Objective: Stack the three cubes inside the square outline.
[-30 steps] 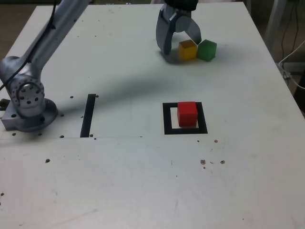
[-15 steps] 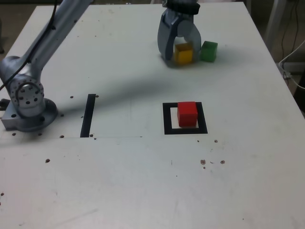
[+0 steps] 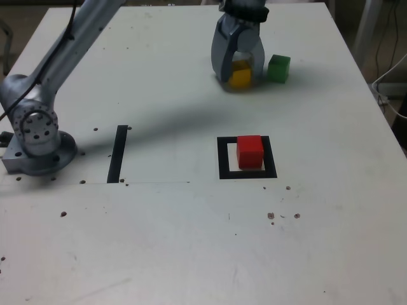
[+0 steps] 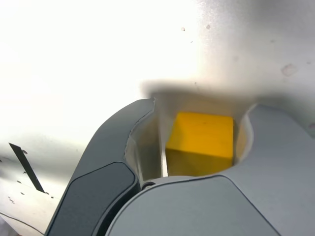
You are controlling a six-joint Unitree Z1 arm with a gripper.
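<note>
At the table's far side, my gripper [image 3: 240,81] stands low over the yellow cube [image 3: 240,77] with a finger on each side, shut on it. The wrist view shows that yellow cube [image 4: 201,140] filling the space between the grey jaws of the gripper [image 4: 202,112], resting on the table. The green cube [image 3: 278,68] sits just to the exterior view's right of the gripper, apart from it. The red cube [image 3: 250,151] rests inside the square outline [image 3: 224,159] nearer the camera, towards its right side.
The arm's base [image 3: 38,133] stands at the exterior view's left edge of the table. A straight black strip [image 3: 117,154] lies between the base and the outline; it also shows in the wrist view as the black strip [image 4: 27,167]. Small dark specks dot the table.
The jaws have come together around the yellow cube, which they only straddled a second ago. The yellow cube shifted slightly away from the green one. The red cube stayed put; the green cube turned and shifted slightly.
</note>
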